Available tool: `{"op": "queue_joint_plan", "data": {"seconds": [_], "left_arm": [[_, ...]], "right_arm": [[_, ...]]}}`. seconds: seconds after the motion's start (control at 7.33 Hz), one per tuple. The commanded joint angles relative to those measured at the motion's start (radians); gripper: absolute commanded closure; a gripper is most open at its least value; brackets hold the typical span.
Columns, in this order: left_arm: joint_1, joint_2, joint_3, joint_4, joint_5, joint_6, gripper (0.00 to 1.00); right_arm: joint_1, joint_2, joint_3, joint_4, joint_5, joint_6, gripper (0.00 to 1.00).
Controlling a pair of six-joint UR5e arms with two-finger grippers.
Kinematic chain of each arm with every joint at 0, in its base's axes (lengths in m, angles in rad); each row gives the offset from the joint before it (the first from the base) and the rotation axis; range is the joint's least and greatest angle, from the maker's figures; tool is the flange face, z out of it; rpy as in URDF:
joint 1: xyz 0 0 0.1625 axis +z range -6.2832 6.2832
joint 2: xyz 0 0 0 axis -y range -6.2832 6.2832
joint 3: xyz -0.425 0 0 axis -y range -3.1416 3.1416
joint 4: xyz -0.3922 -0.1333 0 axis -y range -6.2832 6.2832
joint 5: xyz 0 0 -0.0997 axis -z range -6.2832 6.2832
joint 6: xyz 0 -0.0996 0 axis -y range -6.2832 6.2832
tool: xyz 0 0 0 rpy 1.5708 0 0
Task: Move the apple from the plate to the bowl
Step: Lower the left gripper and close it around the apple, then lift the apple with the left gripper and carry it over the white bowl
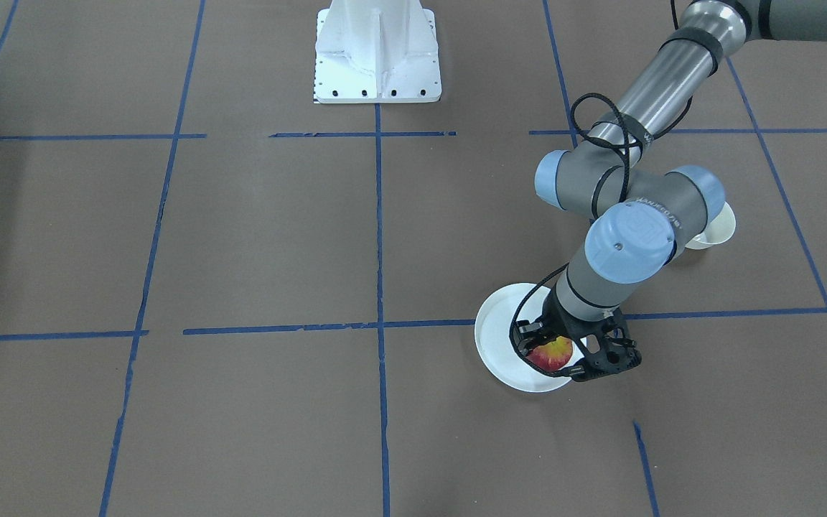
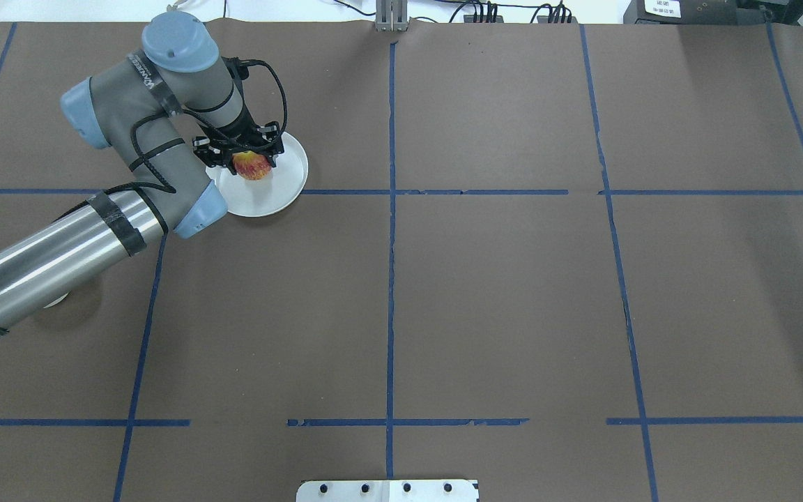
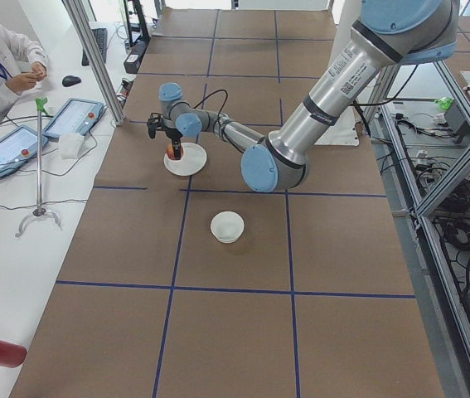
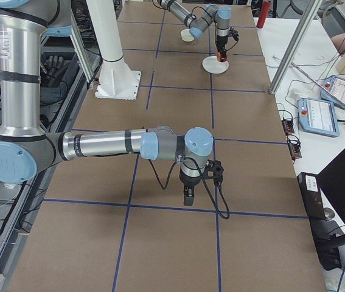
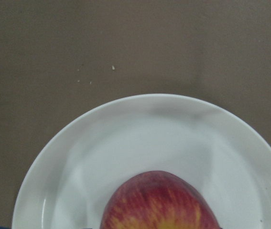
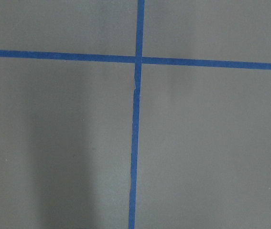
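- The left gripper (image 1: 555,357) is down over the plate (image 1: 500,345). Its 2 fingers sit on either side of the apple (image 2: 251,166) and look pressed on it. I think it has hold of the apple.
- The apple is over the plate, a bit off the middle. I cannot tell if it touches the plate or is just off it.
- The bowl (image 3: 227,225) stands apart from the plate, closer to the robot and more to its left. It looks empty.
- The right gripper (image 4: 188,198) hangs over the table (image 2: 513,293), well apart from both dishes. It shows only in 1 side view, so I cannot tell if its fingers are apart or together. Its own camera sees just brown table and blue tape (image 6: 136,143).
- I think the step now is to lift the apple off the plate. The carry and the drop are not yet done.
- To do this well, grip firm, but do not squash the apple.
- Go straight up first. That way the apple clears the low rim and the plate does not slide.
- Then carry it to the bowl without tilting. An apple is round and smooth and could slip.
- The bowl is small next to the plate. So stop right over its middle and go low before letting go. If not, the apple may hit the wall, tip the bowl or roll away.
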Motion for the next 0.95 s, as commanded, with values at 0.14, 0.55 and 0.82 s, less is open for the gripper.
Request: {"op": "queue_joint_plan", "data": {"seconds": [0.14,0.55,0.82], "left_arm": [[-0.029,0.342,-0.501,0.07,0.01,0.09,1.0],[-0.023,0.731,-0.686,0.051,0.01,0.255,1.0],[-0.018,0.805,-0.679,0.009,0.008,0.261,1.0]], "right_arm": [[0.0,0.0,0.0,0.0,0.0,0.0,0.0],[0.0,0.0,-0.001,0.0,0.0,0.0,0.0],[0.0,0.0,0.0,0.0,0.0,0.0,0.0]]}}
